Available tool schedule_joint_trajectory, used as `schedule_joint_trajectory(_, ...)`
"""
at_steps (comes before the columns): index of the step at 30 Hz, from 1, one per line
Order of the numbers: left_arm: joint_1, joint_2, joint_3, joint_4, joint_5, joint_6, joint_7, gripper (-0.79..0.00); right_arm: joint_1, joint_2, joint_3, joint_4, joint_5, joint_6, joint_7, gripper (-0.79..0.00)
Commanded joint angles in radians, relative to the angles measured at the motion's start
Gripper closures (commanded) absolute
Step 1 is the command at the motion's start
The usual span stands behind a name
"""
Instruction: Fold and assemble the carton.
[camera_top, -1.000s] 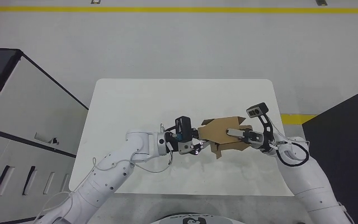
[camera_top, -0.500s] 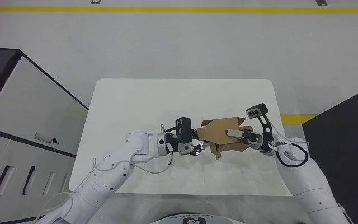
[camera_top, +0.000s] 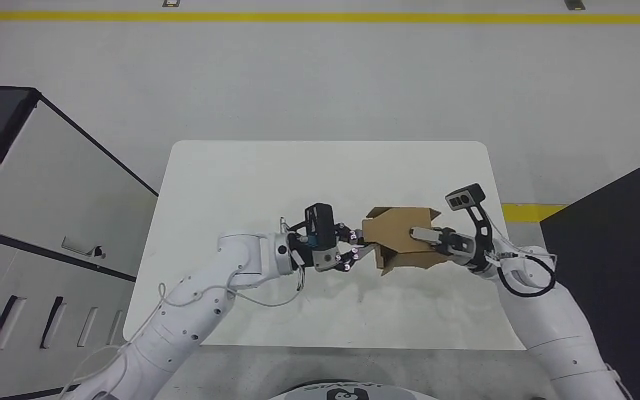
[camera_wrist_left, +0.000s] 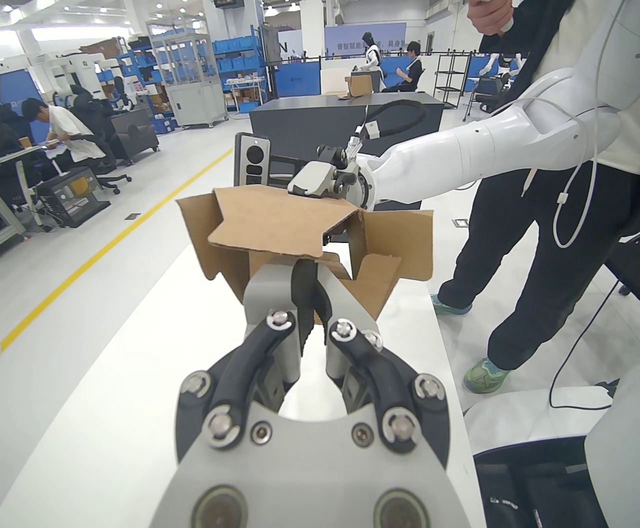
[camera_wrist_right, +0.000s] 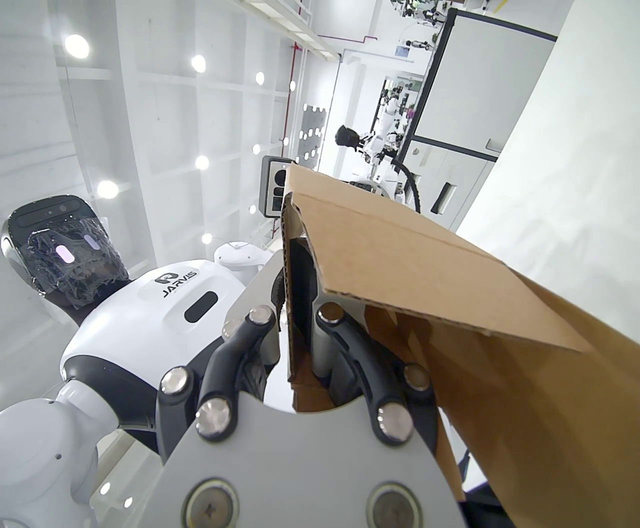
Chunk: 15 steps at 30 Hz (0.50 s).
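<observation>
Carton half open over table, between my grippers. Right gripper clamped on wall edge; left gripper fingers together at near flap. Light, creasable corrugated board: I'd grip panel edges near folds.

Brown corrugated carton, half-folded with flaps splayed open, one wall pinched in right gripper, loose flaps just beyond left gripper

Top view down onto table, 2 wrist views close, facing each other across carton
</observation>
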Motion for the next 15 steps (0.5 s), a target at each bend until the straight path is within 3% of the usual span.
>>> schedule_joint_trajectory(1, 0.006, 0.002, -0.007, -0.006, 0.0, 0.0, 0.001, 0.0, -0.003, 0.0, 0.006, -0.001, 0.003, 0.002, 0.002, 0.0)
schedule_joint_trajectory(15, 0.042, 0.014, -0.06, -0.038, 0.004, 0.0, 0.019, 0.0, -0.011, -0.008, 0.039, -0.003, 0.067, 0.02, 0.02, 0.0)
